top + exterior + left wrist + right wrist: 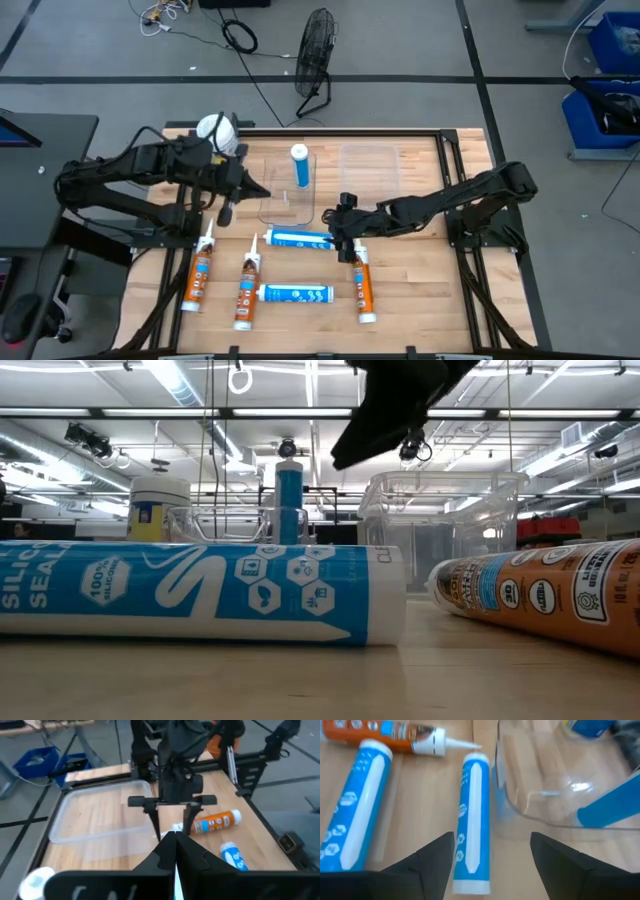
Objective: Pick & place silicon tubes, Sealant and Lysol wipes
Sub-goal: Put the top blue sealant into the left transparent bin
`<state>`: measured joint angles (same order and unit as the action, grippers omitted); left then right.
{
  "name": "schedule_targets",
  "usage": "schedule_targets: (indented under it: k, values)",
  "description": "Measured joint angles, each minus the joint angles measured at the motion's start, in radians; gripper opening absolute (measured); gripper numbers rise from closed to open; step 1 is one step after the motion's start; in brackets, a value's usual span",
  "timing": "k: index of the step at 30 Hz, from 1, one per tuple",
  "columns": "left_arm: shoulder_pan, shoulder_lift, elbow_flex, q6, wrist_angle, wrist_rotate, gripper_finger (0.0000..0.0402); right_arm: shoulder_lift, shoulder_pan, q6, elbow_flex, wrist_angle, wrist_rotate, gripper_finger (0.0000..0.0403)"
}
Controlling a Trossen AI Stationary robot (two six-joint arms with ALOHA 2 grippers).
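Wipes canister point(216, 130) upright, left end effector point(226, 212) pressed together, right end effector point(342, 240) spread

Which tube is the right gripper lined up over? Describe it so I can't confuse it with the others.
Start at the left clear bin near the table's middle. Just in front of its front edge, a white-and-blue tube lies crosswise under the open right gripper. The second blue tube lies farther from the bin, and the other lying tubes are orange.

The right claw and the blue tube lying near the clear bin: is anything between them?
Nothing visible. The right claw hangs open directly over the blue tube, which lies flat on the table beside the clear bin. No other object sits between them.
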<state>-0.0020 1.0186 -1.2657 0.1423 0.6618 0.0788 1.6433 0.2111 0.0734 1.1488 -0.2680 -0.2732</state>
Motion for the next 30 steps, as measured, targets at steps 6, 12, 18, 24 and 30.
schedule_targets:
  k: [6, 12, 18, 24, 30]
  values:
    - [-0.019, 0.000, 0.017, -0.001, -0.010, 0.000, 0.0018, 0.080, 0.009, 0.016, 0.000, 0.046, 0.003, 0.0268]
    - [-0.020, -0.008, 0.017, -0.001, -0.017, 0.000, 0.0018, 0.141, 0.021, 0.011, 0.003, 0.085, -0.013, 0.0267]
    - [-0.019, -0.007, 0.017, -0.002, -0.015, 0.000, 0.0018, 0.150, 0.047, 0.016, 0.003, 0.113, -0.021, 0.0267]
    - [-0.019, -0.007, 0.017, -0.001, -0.015, 0.000, 0.0018, 0.154, 0.113, -0.031, 0.000, 0.129, -0.123, 0.0267]
    - [-0.019, -0.007, 0.017, -0.001, -0.016, 0.000, 0.0018, 0.154, 0.175, -0.077, 0.024, 0.113, -0.315, 0.0268]
